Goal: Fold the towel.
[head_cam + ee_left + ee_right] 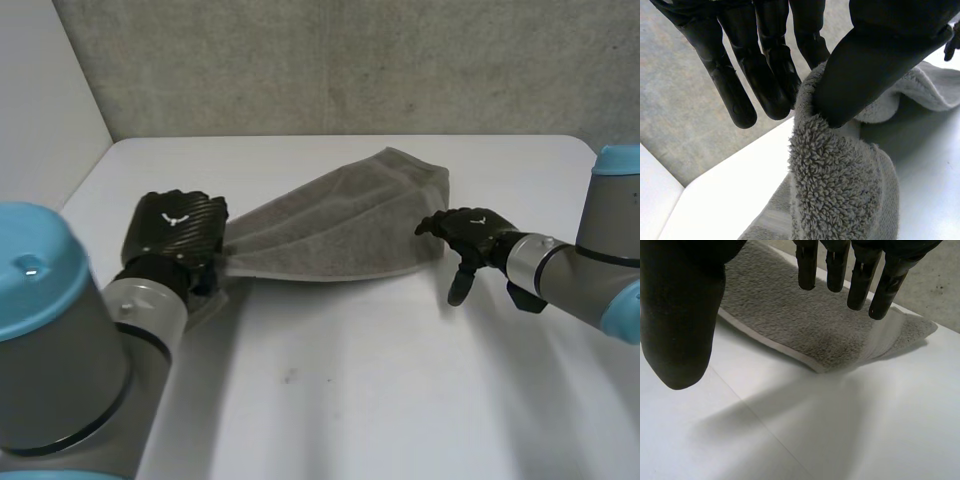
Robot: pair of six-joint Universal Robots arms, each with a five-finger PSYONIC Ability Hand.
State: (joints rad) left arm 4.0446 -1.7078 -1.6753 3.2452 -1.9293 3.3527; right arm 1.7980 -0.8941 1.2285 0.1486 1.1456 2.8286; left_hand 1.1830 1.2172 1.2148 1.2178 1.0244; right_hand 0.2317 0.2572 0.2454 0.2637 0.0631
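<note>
Head view: the camera sits high between and behind the two arms and looks down and forward across the white surface [350, 380] to the grey wall [330, 60] beyond, far enough back to take in the left robot hand [180, 228], the right robot hand [470, 232] and most of the towel [340, 225]. Left wrist view: the camera looks along its own palm towards the wall, very near the towel end [835, 190] at its thumb. Right wrist view: the camera looks down past its own fingertips [807, 282], close above the surface [840, 440]. All three views share the towel and the surface beneath it.
</note>
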